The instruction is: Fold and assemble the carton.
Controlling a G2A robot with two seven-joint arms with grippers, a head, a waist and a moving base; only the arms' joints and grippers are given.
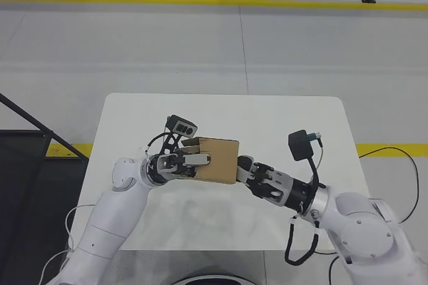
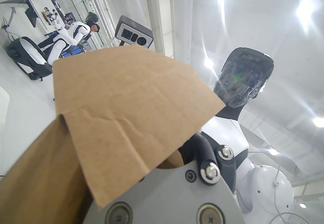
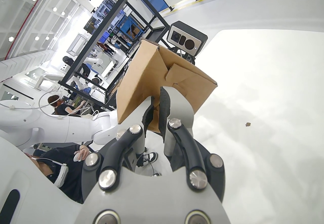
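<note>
A brown cardboard carton [image 1: 217,160] hangs above the middle of the white table [image 1: 285,121], held by my left gripper only. My left gripper [image 1: 189,158] is at its left edge, shut on the carton; in the left wrist view a folded flap [image 2: 126,98] lies over the gripper and hides the fingertips, with one dark finger [image 2: 202,146] showing beside it. My right gripper [image 1: 241,171] is at the carton's right edge. In the right wrist view its fingers [image 3: 165,103] are part open at the end of the carton [image 3: 152,75], whose end flaps are partly folded in.
A small brown scrap [image 3: 248,124] lies on the table [image 3: 265,83]. A black metal frame [image 1: 14,107] stands off the table's left side. The table edges lie well away from the carton on all sides.
</note>
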